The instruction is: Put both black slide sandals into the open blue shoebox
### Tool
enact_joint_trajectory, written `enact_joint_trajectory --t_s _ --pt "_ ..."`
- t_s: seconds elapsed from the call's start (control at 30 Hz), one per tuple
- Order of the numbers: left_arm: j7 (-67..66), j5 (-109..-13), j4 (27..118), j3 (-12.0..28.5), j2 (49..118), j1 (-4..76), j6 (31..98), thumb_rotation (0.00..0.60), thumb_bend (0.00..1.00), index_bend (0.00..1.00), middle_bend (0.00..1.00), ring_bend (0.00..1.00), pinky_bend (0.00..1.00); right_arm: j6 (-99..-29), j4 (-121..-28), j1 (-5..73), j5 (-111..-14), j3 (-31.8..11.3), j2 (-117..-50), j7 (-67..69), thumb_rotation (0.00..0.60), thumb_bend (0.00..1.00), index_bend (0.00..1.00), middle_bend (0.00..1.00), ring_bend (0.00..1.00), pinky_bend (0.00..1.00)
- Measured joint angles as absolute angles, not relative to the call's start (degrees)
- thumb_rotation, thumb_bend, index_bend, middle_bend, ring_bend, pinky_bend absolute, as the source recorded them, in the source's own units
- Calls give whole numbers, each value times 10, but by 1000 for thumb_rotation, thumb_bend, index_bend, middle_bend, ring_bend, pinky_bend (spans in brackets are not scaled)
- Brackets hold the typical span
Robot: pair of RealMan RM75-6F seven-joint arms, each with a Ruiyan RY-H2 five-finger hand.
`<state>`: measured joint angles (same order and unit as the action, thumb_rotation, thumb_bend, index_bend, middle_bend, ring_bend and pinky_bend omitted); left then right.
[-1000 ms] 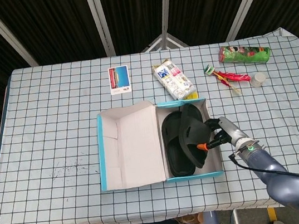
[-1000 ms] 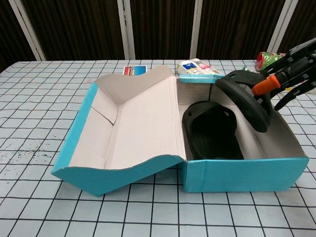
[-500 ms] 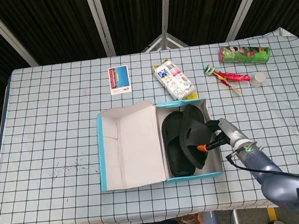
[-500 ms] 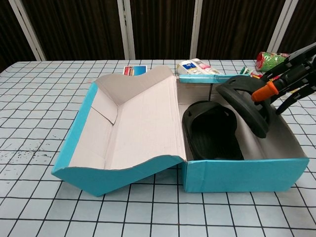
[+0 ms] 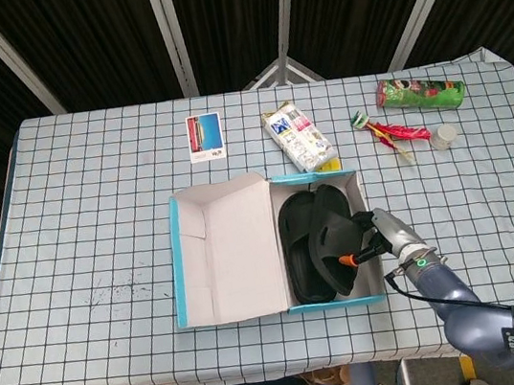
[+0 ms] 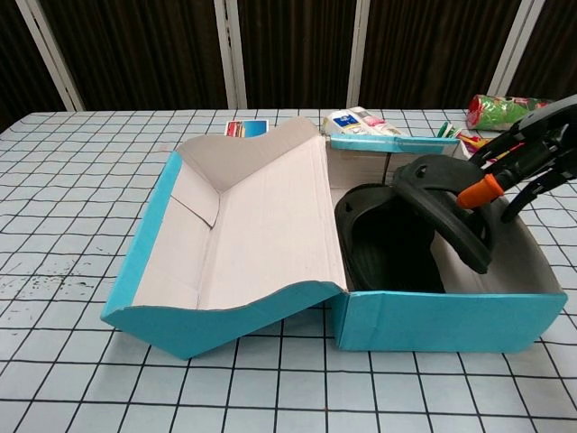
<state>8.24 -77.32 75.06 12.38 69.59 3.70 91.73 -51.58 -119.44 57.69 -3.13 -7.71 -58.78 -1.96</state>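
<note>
The fingers [image 6: 532, 167] of the right hand [image 5: 373, 241] are closed on the second black slide sandal [image 6: 444, 209], pinching its outer edge, with an orange fingertip [image 6: 478, 192] pressed against the strap's edge. That sandal is tilted on its side inside the open blue shoebox [image 6: 451, 322], its upper end against the fingers and its lower end down toward the box floor, just inside the near wall. The chest view shows the right arm [image 5: 490, 327] reaching in over the box's right wall.

Directly left of the fingers, the first black slide sandal [image 6: 383, 239] lies flat on the box floor, partly overlapped by the tilted one. Further left, the hinged lid [image 5: 227, 250] of the box lies open on the checked surface [image 5: 80, 238], its pale cardboard inside facing up.

Beyond the fingers, past the far wall of the box, a white snack packet [image 5: 299, 137] lies on the surface, and further left of it a small card [image 5: 205, 135] with red and blue print. Far behind and to the right of the fingers are a red and green toothbrush pack [image 5: 388, 132], a small white cap [image 5: 442, 137] and a green snack bag [image 5: 420, 93].

The left hand does not appear in either view.
</note>
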Motion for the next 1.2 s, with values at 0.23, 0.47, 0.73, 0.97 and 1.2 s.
enact_joint_trajectory --t_s 0.23,0.47,0.73,0.97,1.2 --pt "83 -772 751 124 696 37 918 600 373 75 0 0 101 -556 -1193 570 -50 -73 -610 -43 600 637 561 416 431 323" --pt "81 -772 752 124 695 36 918 600 373 75 0 0 101 -610 -1196 555 -79 -69 -643 -66 600 640 572 415 440 323" --pt "80 -772 754 124 695 36 919 600 373 75 0 0 101 -642 -1199 529 -121 -68 -668 -80 600 641 573 416 441 323" --pt "80 -773 753 124 694 36 919 600 373 75 0 0 101 -643 -1203 510 -140 -72 -676 -90 600 644 584 416 443 322" --pt "79 -773 753 124 694 36 918 600 373 75 0 0 101 -645 -1194 487 -174 -75 -692 -84 600 644 585 415 443 323"
